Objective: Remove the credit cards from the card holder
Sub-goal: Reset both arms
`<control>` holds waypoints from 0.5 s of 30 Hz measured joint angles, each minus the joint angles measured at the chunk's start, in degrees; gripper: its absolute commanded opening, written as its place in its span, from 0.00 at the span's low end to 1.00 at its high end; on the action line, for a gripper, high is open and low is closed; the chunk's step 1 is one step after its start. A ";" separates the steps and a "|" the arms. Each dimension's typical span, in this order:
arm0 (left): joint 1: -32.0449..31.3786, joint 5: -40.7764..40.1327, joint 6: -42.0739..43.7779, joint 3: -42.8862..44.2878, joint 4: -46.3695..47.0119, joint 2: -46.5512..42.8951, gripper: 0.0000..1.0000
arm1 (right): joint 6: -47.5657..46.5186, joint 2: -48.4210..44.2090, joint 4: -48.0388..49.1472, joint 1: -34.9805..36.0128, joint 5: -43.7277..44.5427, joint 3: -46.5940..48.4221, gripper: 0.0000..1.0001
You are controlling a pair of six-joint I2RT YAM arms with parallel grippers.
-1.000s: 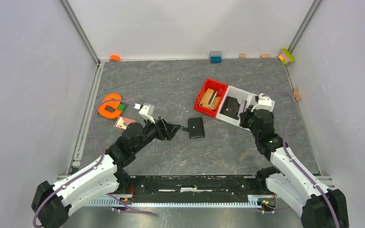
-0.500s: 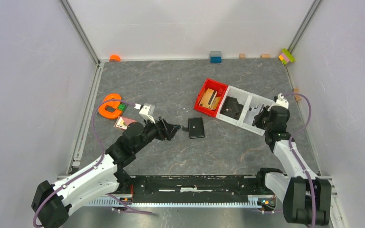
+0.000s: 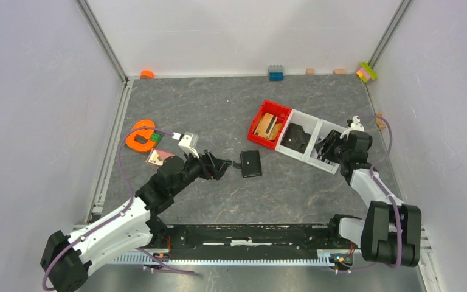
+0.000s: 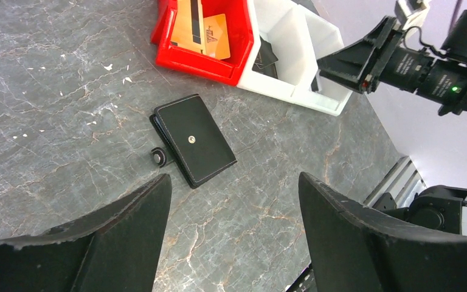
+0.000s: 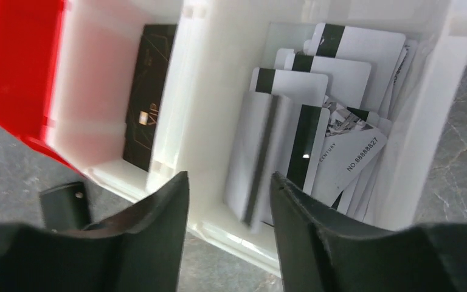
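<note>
The card holder [image 3: 251, 163] [image 4: 196, 139] lies folded shut on the dark table, a small black wallet with its stud strap [image 4: 159, 157] sticking out to the left. My left gripper [image 3: 224, 164] [image 4: 234, 182] hovers just left of it, open and holding nothing. My right gripper [image 3: 328, 146] [image 5: 230, 182] is open over the right compartment of the white bin [image 3: 334, 165] [image 5: 219, 36]. Several greyish-white credit cards [image 5: 331, 79] with black stripes are piled in that compartment. One more white card [image 5: 261, 158] shows blurred just beyond the open fingers.
A black card [image 5: 149, 91] lies in the bin's middle compartment. The joined red bin [image 3: 256, 137] [image 4: 228, 66] holds orange cards [image 4: 210, 33]. An orange ring-shaped object [image 3: 138, 137] and a pinkish flat piece [image 3: 158, 157] lie at the left. Small blocks line the back wall.
My right arm moved down a little over the bin's right compartment, and its gripper went from shut to open; a white card is now loose below it. The left gripper opened slightly.
</note>
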 measured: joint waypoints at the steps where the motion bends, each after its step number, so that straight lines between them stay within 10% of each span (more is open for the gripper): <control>1: 0.00 0.04 0.07 0.02 0.00 0.00 0.85 | -0.55 -1.09 -0.31 -0.17 0.66 -0.02 0.69; 10: 0.00 0.15 1.29 0.02 0.00 -0.02 0.90 | -3.28 -15.67 0.02 -0.09 5.92 -0.79 0.75; 15: 0.00 0.07 2.05 0.02 0.00 -0.68 0.98 | -4.61 -24.85 9.79 -0.09 9.18 -11.04 0.98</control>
